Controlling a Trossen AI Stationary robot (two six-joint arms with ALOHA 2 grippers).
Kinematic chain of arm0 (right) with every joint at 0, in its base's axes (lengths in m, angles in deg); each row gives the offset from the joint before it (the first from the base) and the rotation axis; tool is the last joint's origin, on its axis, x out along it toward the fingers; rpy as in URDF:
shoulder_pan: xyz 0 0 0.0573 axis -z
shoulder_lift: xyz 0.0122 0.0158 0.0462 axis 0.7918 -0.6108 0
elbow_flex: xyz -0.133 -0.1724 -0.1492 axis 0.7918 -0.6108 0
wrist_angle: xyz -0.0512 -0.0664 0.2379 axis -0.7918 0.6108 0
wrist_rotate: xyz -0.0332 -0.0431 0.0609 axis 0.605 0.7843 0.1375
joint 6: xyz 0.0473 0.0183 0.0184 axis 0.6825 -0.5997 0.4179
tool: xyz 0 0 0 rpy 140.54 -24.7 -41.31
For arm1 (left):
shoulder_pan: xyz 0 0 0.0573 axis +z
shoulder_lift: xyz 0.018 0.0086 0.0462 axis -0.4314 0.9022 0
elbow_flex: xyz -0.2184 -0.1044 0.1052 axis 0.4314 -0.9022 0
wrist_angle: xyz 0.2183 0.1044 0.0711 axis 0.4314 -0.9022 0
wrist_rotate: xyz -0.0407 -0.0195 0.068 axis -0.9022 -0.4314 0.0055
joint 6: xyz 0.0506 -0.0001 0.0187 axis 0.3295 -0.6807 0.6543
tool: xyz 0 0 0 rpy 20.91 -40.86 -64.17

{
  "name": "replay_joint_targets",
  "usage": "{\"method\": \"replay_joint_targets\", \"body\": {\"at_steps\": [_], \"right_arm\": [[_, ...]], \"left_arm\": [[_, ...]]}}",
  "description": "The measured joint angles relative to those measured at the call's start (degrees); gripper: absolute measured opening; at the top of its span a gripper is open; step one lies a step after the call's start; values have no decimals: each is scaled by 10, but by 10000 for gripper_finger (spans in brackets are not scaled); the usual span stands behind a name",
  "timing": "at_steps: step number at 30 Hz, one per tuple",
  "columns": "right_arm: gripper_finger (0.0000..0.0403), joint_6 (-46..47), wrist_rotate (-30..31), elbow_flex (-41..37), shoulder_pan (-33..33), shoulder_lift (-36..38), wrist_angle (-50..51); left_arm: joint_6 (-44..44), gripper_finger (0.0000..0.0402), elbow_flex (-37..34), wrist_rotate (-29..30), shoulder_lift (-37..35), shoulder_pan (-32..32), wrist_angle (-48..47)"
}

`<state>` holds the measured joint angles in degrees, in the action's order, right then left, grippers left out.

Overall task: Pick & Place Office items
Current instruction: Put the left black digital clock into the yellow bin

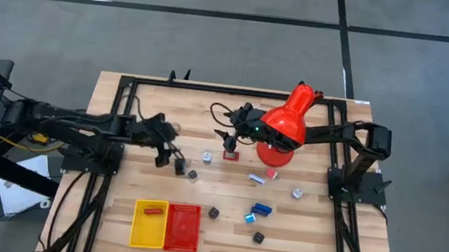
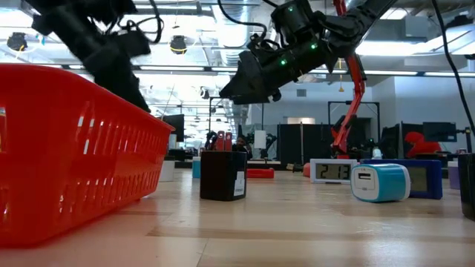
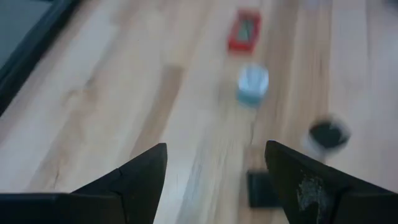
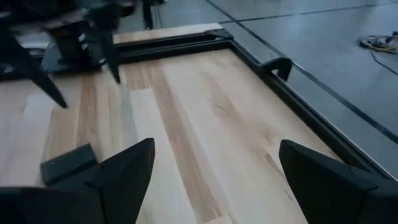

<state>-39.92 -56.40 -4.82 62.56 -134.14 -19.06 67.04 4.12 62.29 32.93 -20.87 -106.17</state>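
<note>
The desk (image 1: pixel 297 236) is a pale wood top that carries everything, with both arms reaching in from its sides so that each covers its own half. The red lamp (image 1: pixel 285 126) stands at the back right, no part of the sorting, and its shade hides part of the right arm from above. At the front left lie two trays side by side, touching: the yellow tray (image 1: pixel 147 229) already holds one red piece (image 1: pixel 153 210), while the red tray (image 1: pixel 182 227) looks unfilled, so the work seems barely begun.

The office items are strewn loosely over the middle and right of the desk, well apart from the trays: a black block (image 1: pixel 180 167) and a dark round piece (image 1: pixel 193 174) near the left arm, a pale piece (image 1: pixel 207 155), a red one (image 1: pixel 231 154), a blue stick (image 1: pixel 261 208), and others toward the front.

The left pincer (image 1: pixel 163 158) hangs just beside the black block, fingers spread and holding nothing, probably lining up to take it. The right pincer (image 1: pixel 225 136) hovers above the red piece, jaws wide and likewise holding nothing.
</note>
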Motion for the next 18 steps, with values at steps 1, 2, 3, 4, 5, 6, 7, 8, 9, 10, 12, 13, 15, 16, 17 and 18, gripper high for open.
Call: {"method": "replay_joint_targets", "body": {"at_steps": [1,2,3,4,5,6,7,8,9,10,12,13,15,16,17,18], "right_arm": [[336,-13,-7,0,-7,0,6],[336,-26,-14,0,-15,0,13],[336,-36,-18,0,-24,0,21],[336,-44,-24,0,-33,0,27],[336,-52,-27,0,-41,0,30],[336,-55,-30,0,-49,0,33],[336,-55,-33,0,-56,0,38],[336,-55,-43,0,-62,0,47],[336,-55,-55,0,-67,0,57],[336,-55,-68,0,-69,0,63],[336,-55,-93,0,-73,0,64],[336,-54,-103,0,-74,0,64],[336,-47,-107,0,-76,0,64],[336,-41,-108,0,-76,0,62],[336,-33,-108,0,-76,0,59],[336,-27,-108,0,-74,0,56]], "left_arm": [[26,266,-5,0,11,-6,4],[48,266,-8,-1,22,-11,11],[63,266,-11,-11,31,-16,12],[78,266,-12,-29,43,-21,8],[91,266,-12,-52,54,-23,12],[93,266,-12,-75,59,-25,11],[91,266,-12,-95,66,-26,16],[91,266,-12,-112,71,-29,26],[94,266,-12,-119,74,-32,27],[111,266,-12,-121,76,-33,34],[172,266,-12,-121,79,-33,46],[199,266,-12,-122,82,-30,48],[239,266,-12,-137,93,-22,40],[258,266,-12,-152,101,-15,39],[277,266,-12,-165,107,-10,36],[293,266,-12,-174,116,-6,34]]}}
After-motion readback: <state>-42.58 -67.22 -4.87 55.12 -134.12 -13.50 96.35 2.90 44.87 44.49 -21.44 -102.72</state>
